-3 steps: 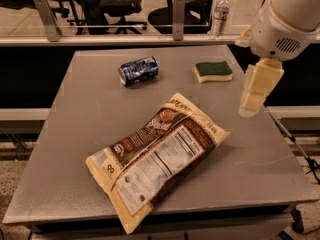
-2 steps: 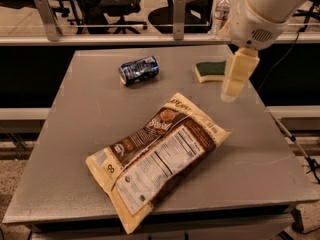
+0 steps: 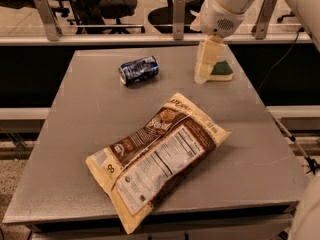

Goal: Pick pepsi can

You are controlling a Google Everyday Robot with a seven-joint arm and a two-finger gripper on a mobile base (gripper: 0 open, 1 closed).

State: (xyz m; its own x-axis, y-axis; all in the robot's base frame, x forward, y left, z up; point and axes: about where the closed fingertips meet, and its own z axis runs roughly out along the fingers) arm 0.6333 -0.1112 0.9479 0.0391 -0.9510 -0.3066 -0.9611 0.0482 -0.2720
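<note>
The pepsi can (image 3: 139, 69), dark blue with white markings and silver ends, lies on its side at the back left-centre of the grey table (image 3: 75, 149). My gripper (image 3: 204, 74) hangs from the white arm at the upper right, above the table's back right. It is to the right of the can and well apart from it. The gripper holds nothing that shows.
A large brown and cream chip bag (image 3: 155, 159) lies flat in the middle of the table. A green and yellow sponge (image 3: 221, 71) sits at the back right, partly behind the gripper. A rail with metal posts (image 3: 178, 14) runs behind the table.
The arm and gripper have moved left and toward the back of the table, closer to the can. The can, bag and sponge have stayed in place.
</note>
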